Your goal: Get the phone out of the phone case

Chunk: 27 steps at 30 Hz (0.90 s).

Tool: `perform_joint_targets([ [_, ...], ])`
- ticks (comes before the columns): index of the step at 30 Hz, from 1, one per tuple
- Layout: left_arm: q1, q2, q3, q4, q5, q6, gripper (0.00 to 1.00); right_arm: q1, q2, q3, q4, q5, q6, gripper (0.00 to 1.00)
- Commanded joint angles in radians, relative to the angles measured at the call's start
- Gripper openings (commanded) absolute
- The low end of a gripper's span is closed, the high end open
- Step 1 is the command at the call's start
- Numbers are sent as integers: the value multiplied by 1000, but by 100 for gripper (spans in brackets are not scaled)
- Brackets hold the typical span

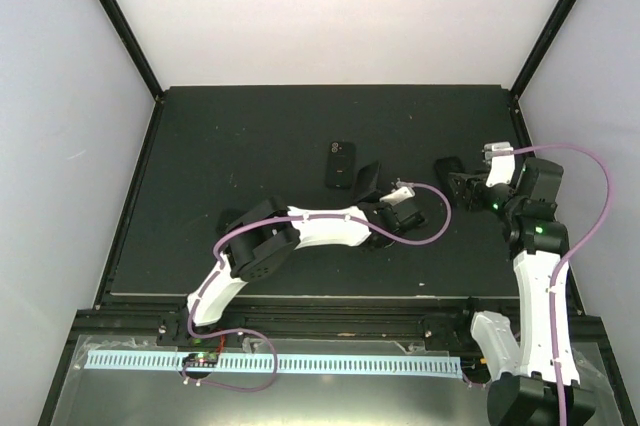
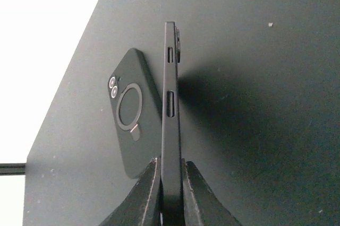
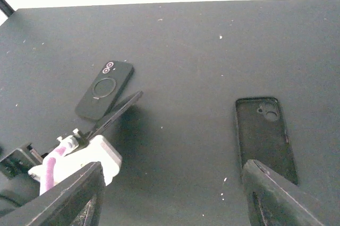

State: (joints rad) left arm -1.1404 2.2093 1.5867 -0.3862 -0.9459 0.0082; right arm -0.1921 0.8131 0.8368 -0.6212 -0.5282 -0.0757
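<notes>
My left gripper is shut on the lower end of the slim black phone. The phone stands on edge above the table, with its side buttons and camera bump showing. In the top view that gripper is at the table's middle, with the phone sticking out toward the far side. The empty black phone case lies flat on the table, hollow side up and camera cutout at its far end. My right gripper hovers open above its near end with nothing between its fingers. From above, the right gripper is at the right.
A second black cased handset with a ring and two lenses lies flat just left of the held phone; it also shows from above and in the right wrist view. The black table is bordered by white walls.
</notes>
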Motion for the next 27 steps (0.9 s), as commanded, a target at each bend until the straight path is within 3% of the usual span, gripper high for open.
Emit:
perform_joint_targets([
  [1,-7,25,45,-127,-55,-38,11,-1,-19,-22,86,115,53,71],
  [4,-6,31,39,-134,-35,-56,23,-2,-36,-37,115,213,59,69],
  [10,-6,32,34,-124,79,-74,35,-1,-56,-57,122,174,46,69],
  [16,12,-33,6,-113,195,-123,70,-1,-48,-51,107,186,27,70],
  [21,67,-202,-81,-87,357,-217,91,-1,-100,-62,110,212,16,70],
  [27,188,-270,-76,-104,496,-308,99,-2,-107,-60,104,206,-10,70],
])
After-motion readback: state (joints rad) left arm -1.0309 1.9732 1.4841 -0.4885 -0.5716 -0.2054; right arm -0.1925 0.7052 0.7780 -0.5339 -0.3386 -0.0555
